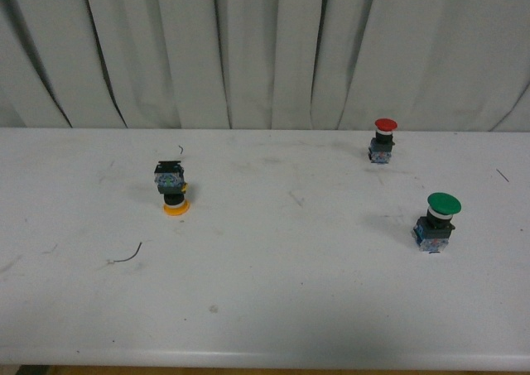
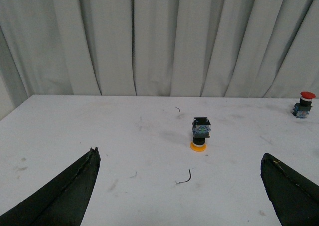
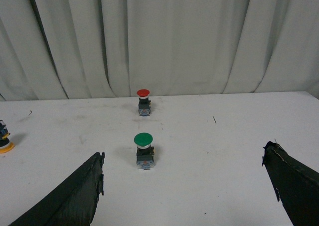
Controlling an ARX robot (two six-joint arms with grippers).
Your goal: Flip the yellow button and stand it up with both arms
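The yellow button stands upside down on the white table, its yellow-orange cap on the surface and its blue-and-black block on top. It shows in the left wrist view, well ahead of my open, empty left gripper. In the right wrist view only its edge shows at the frame's border. My right gripper is open and empty, with the green button just ahead of it. Neither arm shows in the front view.
A red-capped button stands upright at the back right and a green-capped button upright nearer on the right. A thin bent wire scrap lies left of centre. A grey curtain hangs behind the table; the table's front edge is near.
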